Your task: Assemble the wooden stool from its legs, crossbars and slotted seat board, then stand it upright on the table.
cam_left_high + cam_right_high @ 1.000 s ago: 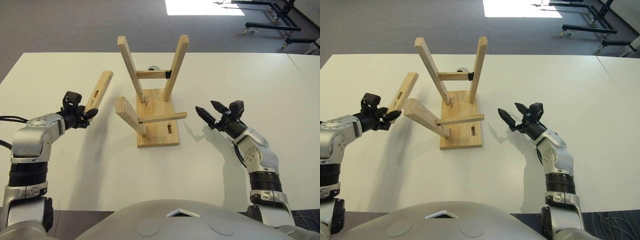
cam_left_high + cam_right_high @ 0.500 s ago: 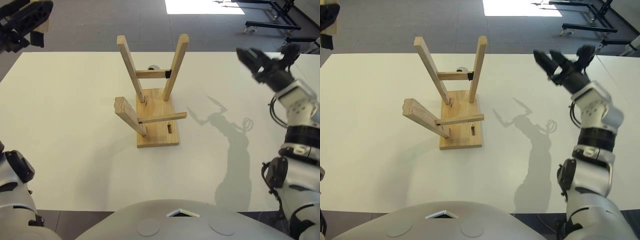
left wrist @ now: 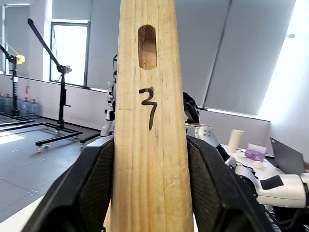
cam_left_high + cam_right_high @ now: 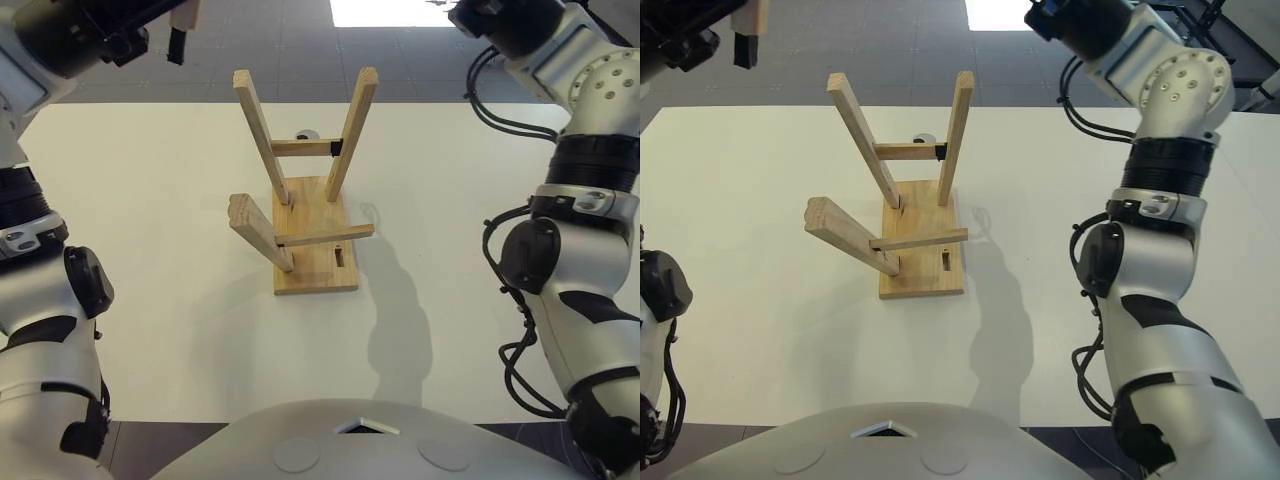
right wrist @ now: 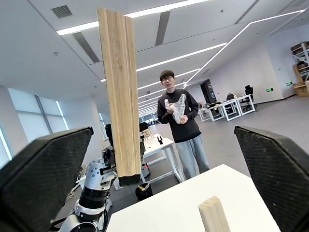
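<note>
The partly built stool sits mid-frame in the head views. Its seat board (image 4: 315,275) lies flat on the white table (image 4: 150,300), with three legs (image 4: 262,135) standing in its slots and one crossbar (image 4: 303,148) joining two of them, another fixed to the third leg with its other end free. At upper left, the left gripper (image 3: 150,193) is clamped on the fourth leg (image 3: 149,96), held high above the table. The right gripper (image 5: 159,164) points out across the room, tilted somewhat up, fingers spread wide apart.
</note>
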Robot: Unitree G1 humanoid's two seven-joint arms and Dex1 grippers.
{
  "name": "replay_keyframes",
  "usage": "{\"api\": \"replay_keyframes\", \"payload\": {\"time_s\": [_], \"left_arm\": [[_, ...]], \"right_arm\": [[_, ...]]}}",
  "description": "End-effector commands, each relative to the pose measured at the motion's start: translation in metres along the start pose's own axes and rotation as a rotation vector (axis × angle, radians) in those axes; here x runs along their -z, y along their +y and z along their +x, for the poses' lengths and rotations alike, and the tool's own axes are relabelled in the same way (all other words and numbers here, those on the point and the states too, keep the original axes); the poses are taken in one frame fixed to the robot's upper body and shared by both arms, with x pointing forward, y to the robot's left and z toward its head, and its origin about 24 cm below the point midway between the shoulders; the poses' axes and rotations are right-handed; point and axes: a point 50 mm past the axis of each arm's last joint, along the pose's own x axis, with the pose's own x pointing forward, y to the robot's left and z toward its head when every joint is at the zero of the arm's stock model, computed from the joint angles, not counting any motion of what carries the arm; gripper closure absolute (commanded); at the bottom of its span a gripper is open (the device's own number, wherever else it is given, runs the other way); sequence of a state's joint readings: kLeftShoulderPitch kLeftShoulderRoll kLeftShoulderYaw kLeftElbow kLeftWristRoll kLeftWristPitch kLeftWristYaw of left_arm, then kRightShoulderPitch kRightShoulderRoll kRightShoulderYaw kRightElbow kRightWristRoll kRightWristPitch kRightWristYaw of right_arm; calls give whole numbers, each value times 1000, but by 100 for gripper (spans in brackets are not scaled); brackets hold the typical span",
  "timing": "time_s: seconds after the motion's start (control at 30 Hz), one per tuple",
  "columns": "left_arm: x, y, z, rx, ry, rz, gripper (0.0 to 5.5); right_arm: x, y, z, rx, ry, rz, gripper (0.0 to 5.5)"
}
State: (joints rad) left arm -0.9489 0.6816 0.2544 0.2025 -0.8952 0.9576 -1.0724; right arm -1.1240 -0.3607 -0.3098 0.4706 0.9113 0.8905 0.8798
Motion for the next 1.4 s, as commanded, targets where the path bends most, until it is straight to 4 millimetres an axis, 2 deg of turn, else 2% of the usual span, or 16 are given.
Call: {"api": "replay_keyframes", "payload": {"time_s": [0.03, 0.3, 0.47, 0.63, 0.8, 1.3, 1.4], "left_arm": [[5, 1, 15, 65, 42, -13, 343], [27, 7, 19, 67, 116, -35, 343], [33, 11, 19, 59, 128, -52, 343], [37, 4, 27, 99, 144, -45, 343], [43, -1, 33, 122, 144, -65, 343], [44, -1, 29, 101, 151, -50, 343], [44, -1, 28, 101, 152, -48, 343]], "right_arm": [[-3, 6, 21, -49, -49, 19, 10], [3, 19, 33, -131, -117, 103, 10], [10, 29, 36, -175, -112, 151, 10], [23, 34, 47, -179, -101, 176, 10], [28, 33, 54, -169, -119, 194, 10], [40, 32, 44, -132, -102, 200, 10], [42, 32, 42, -123, -101, 201, 56]]}}
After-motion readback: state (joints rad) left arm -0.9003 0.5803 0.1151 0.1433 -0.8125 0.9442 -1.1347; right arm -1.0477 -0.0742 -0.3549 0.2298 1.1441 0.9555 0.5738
